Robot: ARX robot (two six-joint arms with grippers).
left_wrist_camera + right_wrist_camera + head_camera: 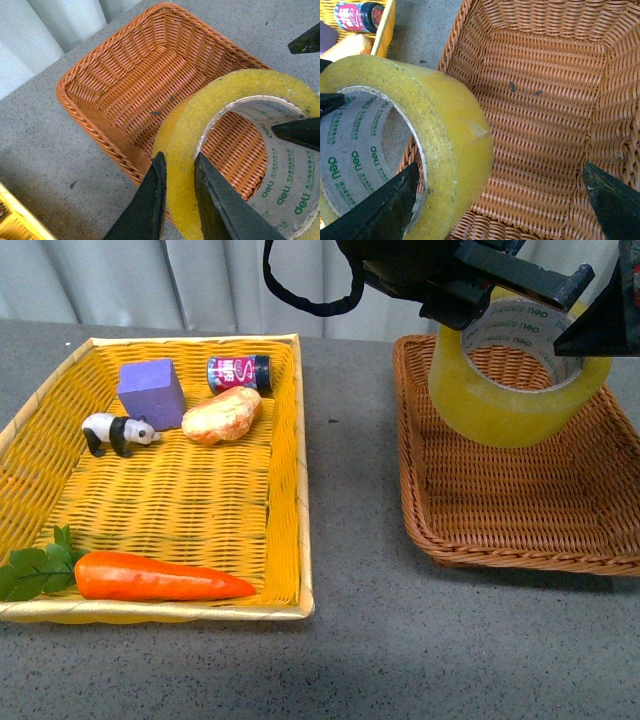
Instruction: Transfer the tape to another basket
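Observation:
The tape (510,390), a wide yellowish roll with a white printed core, hangs in the air above the brown wicker basket (500,510). My left gripper (179,160) is shut on it, one finger inside the ring and one outside, pinching the roll's wall (185,130). In the front view the left gripper (470,302) reaches in from the top. My right gripper (500,170) stands open and wide beside the tape (445,130), over the basket's floor (545,100). One of its fingertips (300,132) shows within the ring's opening. The basket (125,75) holds nothing.
A bright yellow basket (285,470) lies to the left with a carrot (160,578), toy panda (118,432), purple block (150,390), bread (222,415) and small can (240,372). Grey tabletop (360,640) separates the baskets. Pale curtains hang behind.

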